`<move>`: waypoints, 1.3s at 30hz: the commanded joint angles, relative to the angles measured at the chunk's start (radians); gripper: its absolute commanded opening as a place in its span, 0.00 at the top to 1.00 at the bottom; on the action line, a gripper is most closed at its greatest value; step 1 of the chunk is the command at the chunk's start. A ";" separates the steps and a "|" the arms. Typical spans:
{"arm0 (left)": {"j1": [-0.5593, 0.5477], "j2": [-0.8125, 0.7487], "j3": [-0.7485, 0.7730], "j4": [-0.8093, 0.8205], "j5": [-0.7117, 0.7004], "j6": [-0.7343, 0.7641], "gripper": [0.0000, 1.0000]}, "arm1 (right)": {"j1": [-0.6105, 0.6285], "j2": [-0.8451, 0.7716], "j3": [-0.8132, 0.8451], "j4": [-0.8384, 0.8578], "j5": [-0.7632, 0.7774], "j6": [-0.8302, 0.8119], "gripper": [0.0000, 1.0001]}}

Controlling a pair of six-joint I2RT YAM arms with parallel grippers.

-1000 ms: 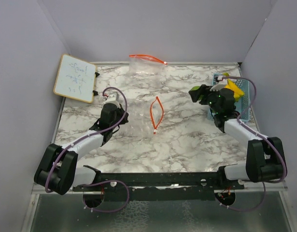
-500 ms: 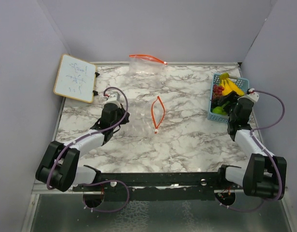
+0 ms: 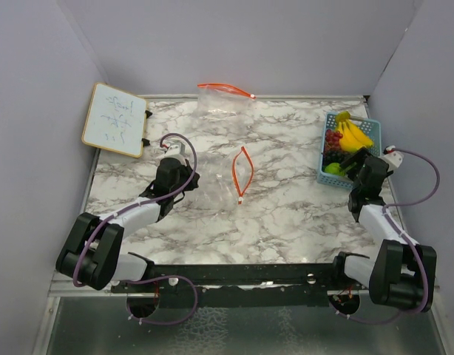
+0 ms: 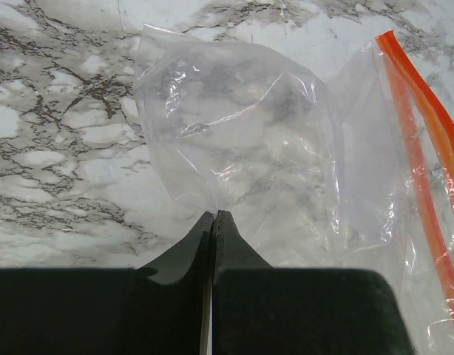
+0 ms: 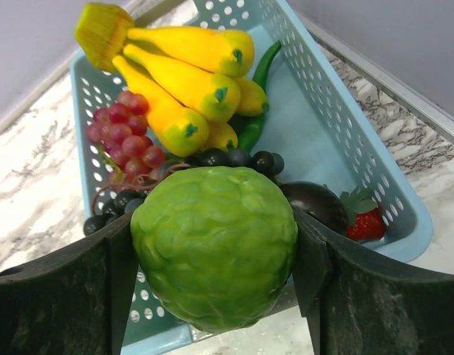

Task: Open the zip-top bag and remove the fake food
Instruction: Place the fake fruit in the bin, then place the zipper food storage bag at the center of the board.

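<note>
The zip-top bag (image 3: 216,185) lies flat and clear on the marble table, its orange zip (image 3: 242,174) gaping open toward the right. My left gripper (image 4: 214,214) is shut on the bag's (image 4: 242,126) bottom edge, pinching a fold of the plastic. My right gripper (image 5: 212,259) is opening around a round lime-green fruit (image 5: 212,222), one finger on each side, over the near edge of the light-blue basket (image 5: 345,103). In the basket lie a yellow banana bunch (image 5: 183,81), red grapes (image 5: 123,129), dark grapes (image 5: 234,157), a green bean-like piece (image 5: 260,81) and a strawberry (image 5: 364,222).
A second clear bag with an orange zip (image 3: 223,97) leans against the back wall. A small whiteboard (image 3: 114,118) stands at the back left corner. The basket (image 3: 375,126) sits against the right wall, close to the right arm.
My right gripper has swung from the basket's left side round to its near edge and drawn back. The left gripper and the bag have stayed put.
</note>
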 commanded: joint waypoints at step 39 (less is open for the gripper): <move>0.236 -0.163 0.106 -0.103 -0.277 -0.089 0.01 | 0.132 0.087 0.211 -0.207 -0.455 -0.288 0.01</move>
